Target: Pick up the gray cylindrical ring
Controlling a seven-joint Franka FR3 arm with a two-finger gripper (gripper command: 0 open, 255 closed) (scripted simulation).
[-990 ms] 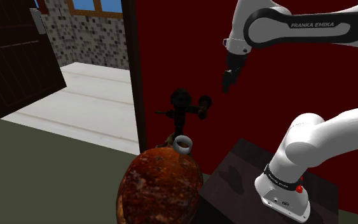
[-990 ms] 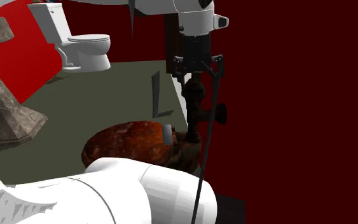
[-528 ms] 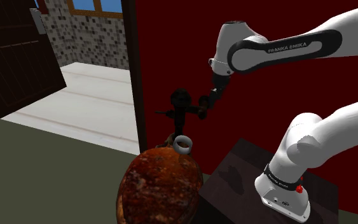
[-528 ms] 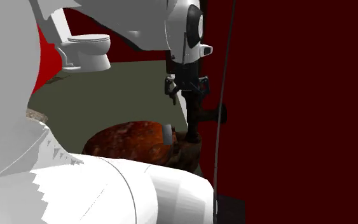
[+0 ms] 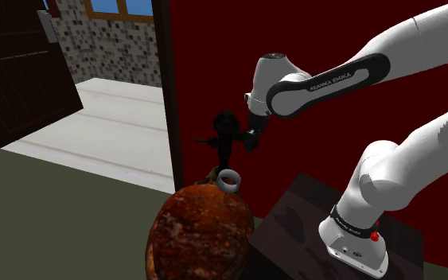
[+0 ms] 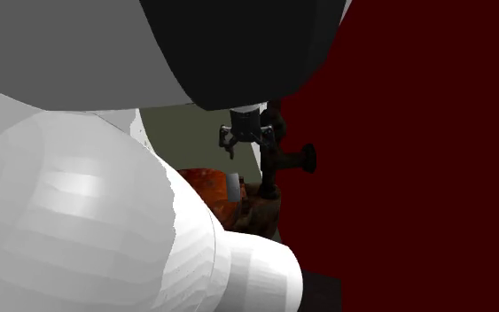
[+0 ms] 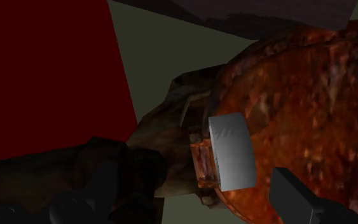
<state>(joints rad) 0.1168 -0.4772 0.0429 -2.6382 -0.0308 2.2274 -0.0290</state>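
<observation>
**Tap fixture crowds the path to the ring**

The gray ring point(image 5: 228, 180) sits on top of a big rust-coloured lump point(image 5: 200, 235), at the edge nearest the dark red wall point(image 5: 214, 48), with a brown stub point(image 7: 171, 124) pressed against its side. The pincer point(image 5: 251, 141) hangs above it and a little toward the shoulder view's right. It is spread wide and holds nothing; in the wrist view one finger point(image 7: 301, 198) stands well off to the side of the ring.

The main hazard is the dark tap-like fixture point(image 5: 228, 135) rising just behind the ring. The pincer is right beside its side knob, so a straight drop would likely clip it or wedge a finger against it. The ring also rests on a rounded, uneven surface, so an off-centre squeeze may tip it off the lump. The wall leaves little room on that side.

Further off are the dark stand point(image 5: 294, 223) and a doorway point(image 5: 111, 119) onto a pale floor; neither is in the way.
</observation>
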